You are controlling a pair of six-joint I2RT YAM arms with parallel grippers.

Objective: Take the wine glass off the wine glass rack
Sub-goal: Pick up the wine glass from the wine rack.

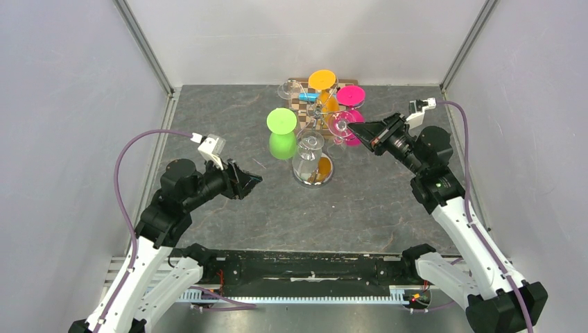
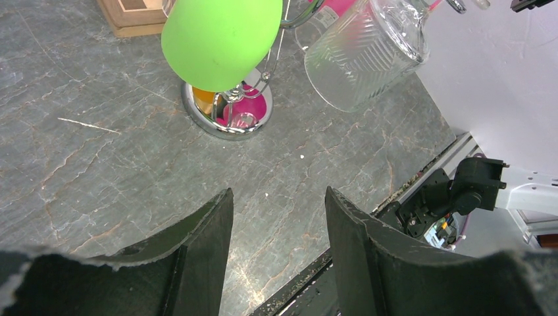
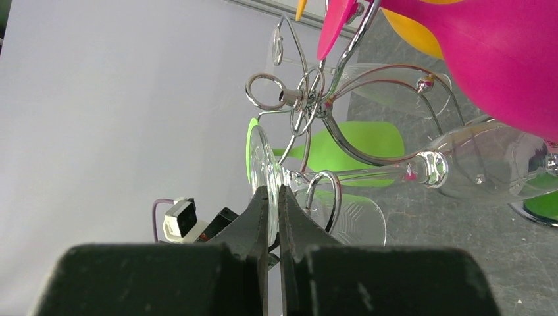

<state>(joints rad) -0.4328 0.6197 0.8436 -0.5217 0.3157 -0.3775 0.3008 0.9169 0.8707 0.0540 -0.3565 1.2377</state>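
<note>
The wine glass rack (image 1: 317, 111) stands mid-table on its round mirror base (image 2: 227, 122), its curled wire arms (image 3: 309, 105) carrying several upside-down glasses. A clear wine glass (image 3: 474, 158) hangs upside down in one arm, stem (image 3: 368, 174) running beside the wire curl. My right gripper (image 3: 273, 191) is shut on the rim of its clear foot (image 3: 262, 161), which appears at the rack's right side (image 1: 341, 123) in the top view. My left gripper (image 1: 253, 182) hovers open and holds nothing, left of the base; only stone shows between its fingers (image 2: 207, 237).
Green-footed (image 1: 281, 121), orange-footed (image 1: 322, 80) and pink-footed (image 1: 351, 95) glasses hang on the rack. A ribbed clear glass (image 2: 365, 52) hangs low over the base. A checkered wooden board (image 1: 297, 100) lies behind. Side walls and the front rail (image 1: 305, 277) border the table.
</note>
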